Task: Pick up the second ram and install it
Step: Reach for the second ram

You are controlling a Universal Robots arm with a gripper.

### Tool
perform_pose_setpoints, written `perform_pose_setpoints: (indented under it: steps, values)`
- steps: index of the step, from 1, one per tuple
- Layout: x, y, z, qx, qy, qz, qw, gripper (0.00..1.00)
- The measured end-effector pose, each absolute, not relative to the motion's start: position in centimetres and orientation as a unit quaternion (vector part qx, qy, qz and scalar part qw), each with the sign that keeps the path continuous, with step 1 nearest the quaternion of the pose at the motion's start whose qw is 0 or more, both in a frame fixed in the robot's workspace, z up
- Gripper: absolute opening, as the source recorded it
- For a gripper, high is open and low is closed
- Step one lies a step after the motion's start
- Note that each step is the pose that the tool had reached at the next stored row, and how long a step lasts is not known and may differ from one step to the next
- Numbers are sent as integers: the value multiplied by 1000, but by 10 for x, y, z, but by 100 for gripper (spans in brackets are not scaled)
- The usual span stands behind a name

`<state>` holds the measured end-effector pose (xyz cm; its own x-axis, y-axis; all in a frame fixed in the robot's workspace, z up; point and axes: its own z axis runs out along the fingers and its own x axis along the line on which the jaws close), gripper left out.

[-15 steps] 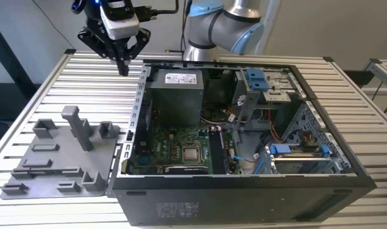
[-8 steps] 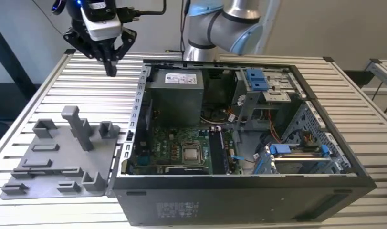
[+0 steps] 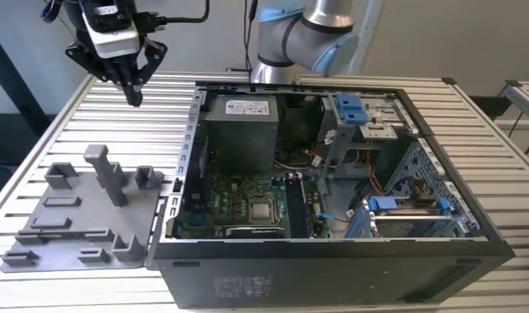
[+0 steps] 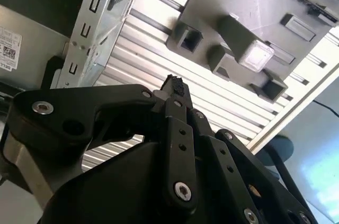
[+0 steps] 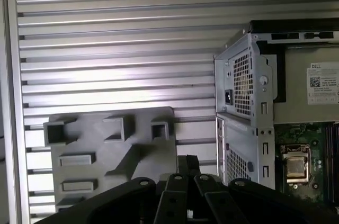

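Claw (image 3: 134, 98): pinched closed, nothing seen in it, above tabletop (image 3: 55, 130), beyond holder tray (image 3: 68, 225). Second ram, judged: light, stiff, fragile; grip long edges, avoid chips.

You find the holder tray (image 3: 73, 228) on the bench (image 3: 38, 150) at the exterior view's left, just beside the computer case (image 3: 334, 280); the gripper (image 3: 132, 98) hangs above the bench behind the tray.
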<state>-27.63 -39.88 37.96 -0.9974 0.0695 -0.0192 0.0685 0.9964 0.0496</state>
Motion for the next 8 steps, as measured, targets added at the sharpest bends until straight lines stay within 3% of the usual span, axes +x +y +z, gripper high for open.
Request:
perform_pose_setpoints:
  steps: [8]
  values:
    - [-306, -399, 378, 34, 999, 26, 10, 11]
